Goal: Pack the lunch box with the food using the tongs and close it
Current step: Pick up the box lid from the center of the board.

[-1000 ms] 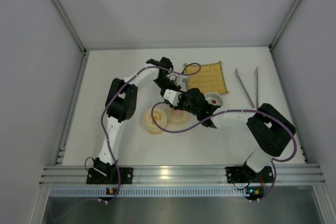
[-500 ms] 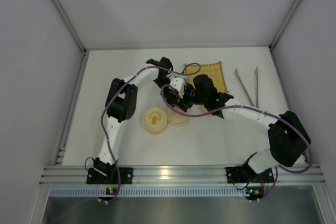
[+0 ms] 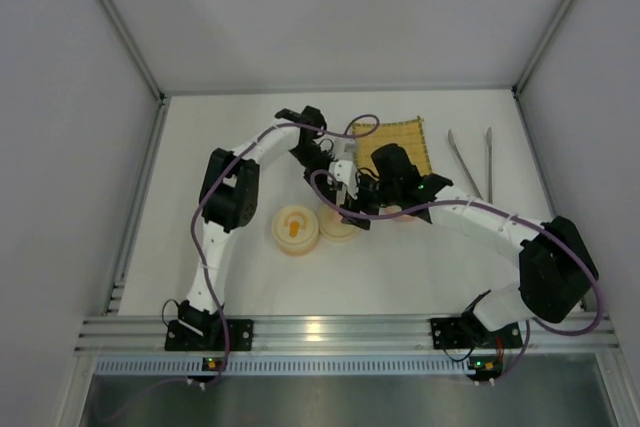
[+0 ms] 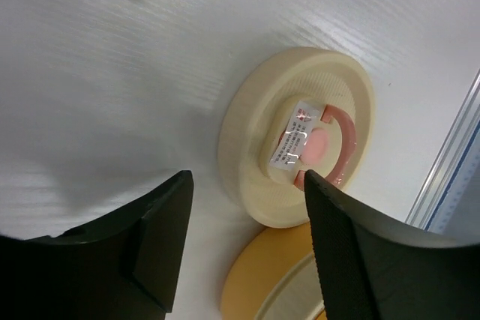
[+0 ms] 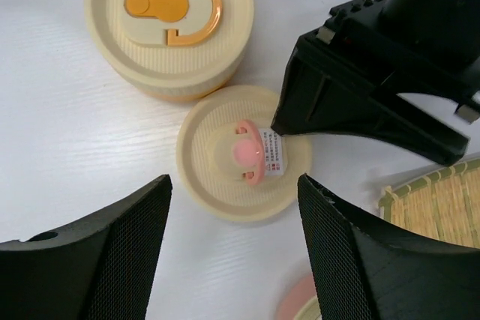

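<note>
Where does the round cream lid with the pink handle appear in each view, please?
Top external: the round cream lid with the pink handle lies at centre.
Left wrist: right of centre.
Right wrist: near centre.
Shared landmark: the cream-and-orange round container beside it.

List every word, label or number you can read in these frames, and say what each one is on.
Sticker on the pink-handled lid: a few printed lines with a small red mark, too small and blurred to read in either wrist view.
Orange-handled lid: no text on it.
Top view: nothing legible anywhere.
</note>
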Available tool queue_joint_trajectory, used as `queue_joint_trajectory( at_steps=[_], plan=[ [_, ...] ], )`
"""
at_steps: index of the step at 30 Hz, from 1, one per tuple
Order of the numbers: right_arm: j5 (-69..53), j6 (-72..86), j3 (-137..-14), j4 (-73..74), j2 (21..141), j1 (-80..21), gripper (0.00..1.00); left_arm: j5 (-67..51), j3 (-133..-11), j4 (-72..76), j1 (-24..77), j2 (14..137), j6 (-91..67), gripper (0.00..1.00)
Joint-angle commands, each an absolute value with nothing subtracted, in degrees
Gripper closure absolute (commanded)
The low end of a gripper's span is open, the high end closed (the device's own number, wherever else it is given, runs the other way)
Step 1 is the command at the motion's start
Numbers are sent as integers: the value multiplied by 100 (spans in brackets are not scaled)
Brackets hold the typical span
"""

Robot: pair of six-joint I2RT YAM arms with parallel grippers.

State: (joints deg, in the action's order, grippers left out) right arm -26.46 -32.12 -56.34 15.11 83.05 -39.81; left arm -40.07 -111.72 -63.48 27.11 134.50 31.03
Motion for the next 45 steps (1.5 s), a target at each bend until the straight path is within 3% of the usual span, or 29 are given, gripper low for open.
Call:
queue_joint_trajectory(
  at_steps=[1,2,3,5,9,19,26,45],
  plan=[
    [-3014,-3261,-5836,1854,7954,-3867,32,-4631,-11688,-6293,2331,12965,2769,34],
    [-3023,-3269,-5888,1907,7937,-3867,31,-4754,-11750,-6197,2242,12903,2525,30],
    [-3058,-3313,-5923,2046,7919,-3867,31,-4938,-11829,-5996,2041,12754,2366,19],
    [-3094,-3418,-6055,2284,7910,-3867,31,-5097,-11883,-5837,1829,12604,2006,11],
    [-3111,-3849,-6266,2908,7971,-3867,29,-5194,-11813,-5555,1389,12191,1609,2],
    [-2971,-4280,-8120,4086,10009,-3744,20,-5642,-10056,-5397,880,10900,1494,2],
    [-2716,-4096,-9043,4517,10959,-3753,25,-6029,-9554,-5493,589,10547,1538,2],
    [-1863,-4430,-9009,4641,11416,-4219,35,-6434,-8912,-4817,62,10222,888,2]
  ],
)
